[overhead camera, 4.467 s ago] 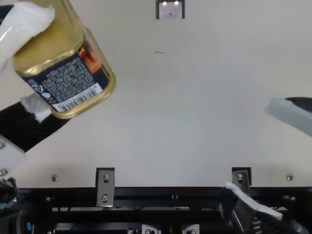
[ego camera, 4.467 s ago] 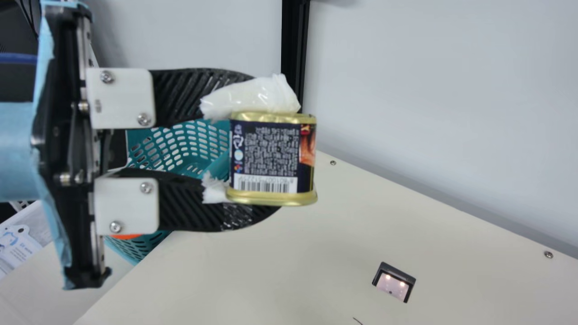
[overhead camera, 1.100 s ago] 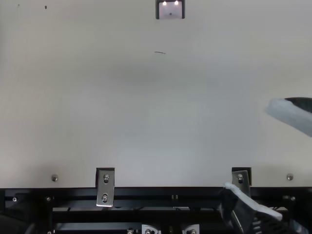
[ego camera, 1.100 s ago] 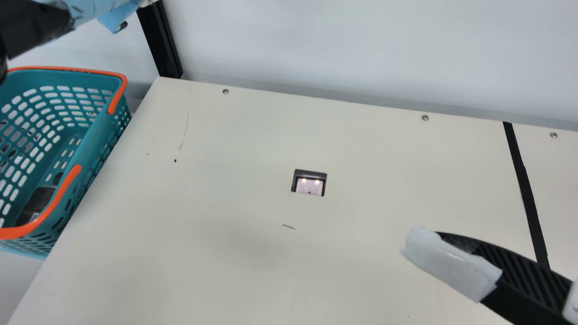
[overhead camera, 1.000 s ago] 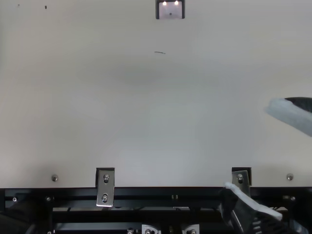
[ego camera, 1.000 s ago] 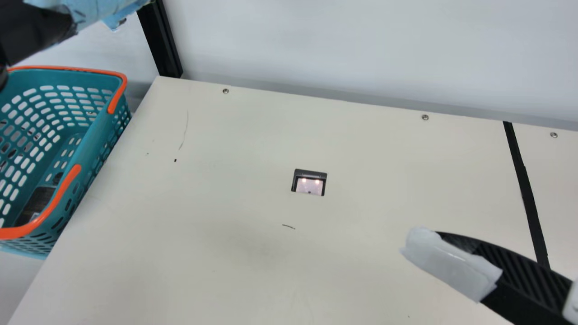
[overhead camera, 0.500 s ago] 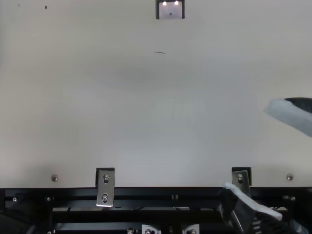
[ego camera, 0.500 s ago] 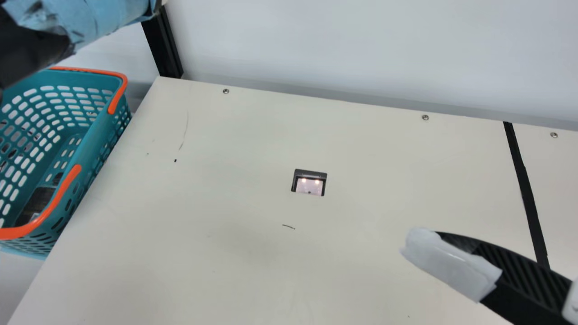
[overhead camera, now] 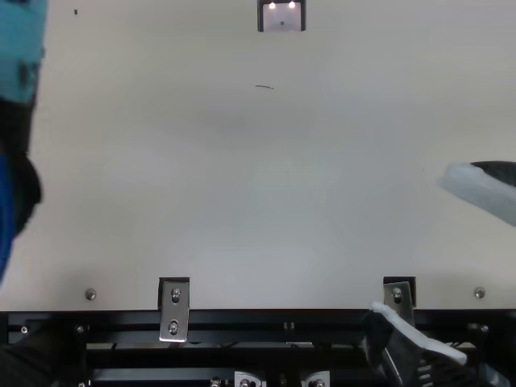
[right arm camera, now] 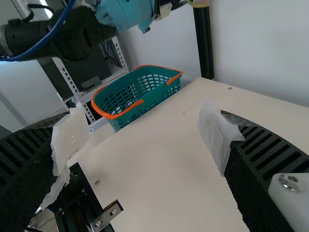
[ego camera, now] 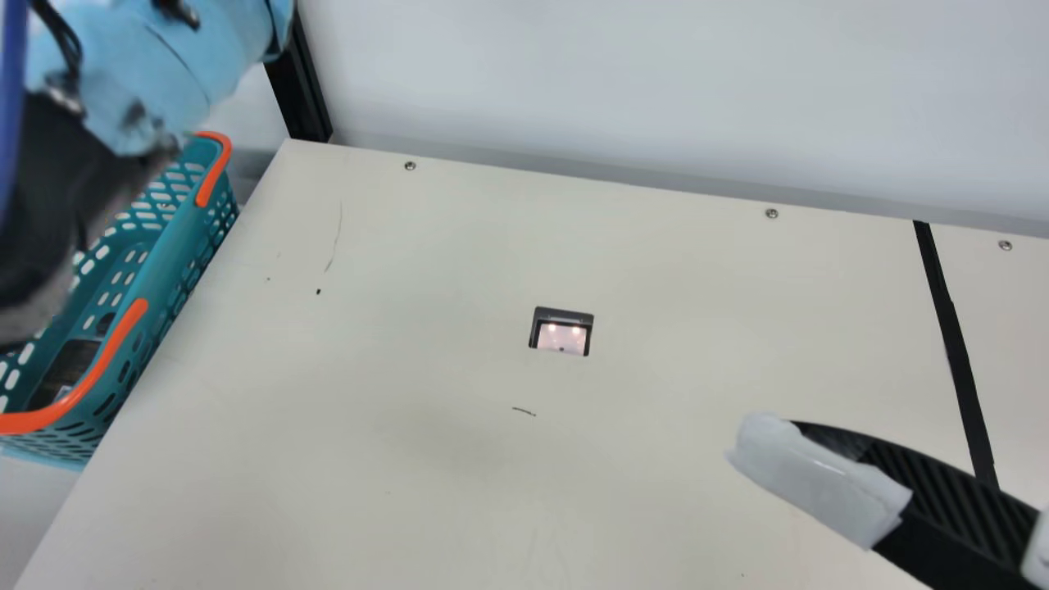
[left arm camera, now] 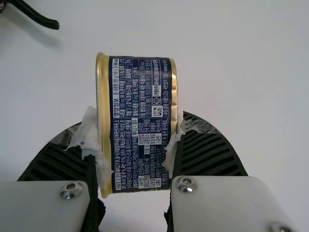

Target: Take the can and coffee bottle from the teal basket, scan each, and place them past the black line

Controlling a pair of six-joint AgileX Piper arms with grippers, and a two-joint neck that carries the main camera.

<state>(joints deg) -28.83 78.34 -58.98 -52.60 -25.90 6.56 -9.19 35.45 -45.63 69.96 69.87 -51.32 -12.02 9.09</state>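
Clasping can (left arm camera: 141, 92) in left pincer (left arm camera: 134, 130)

The main view looks from the neck between the arms, obliquely down across the cream table (ego camera: 410, 344) toward the wall (ego camera: 656, 98). It spans the teal basket (ego camera: 176, 238) at left to the black line (ego camera: 947, 328) at right. The top view faces steeply down from above, including the near table edge and metal brackets (overhead camera: 174, 310). Both views share the scanner window (ego camera: 561, 336). The left wrist view faces the can (left arm camera: 140, 121) at close range. The right wrist view looks across the table toward the teal basket, shared with the main view.
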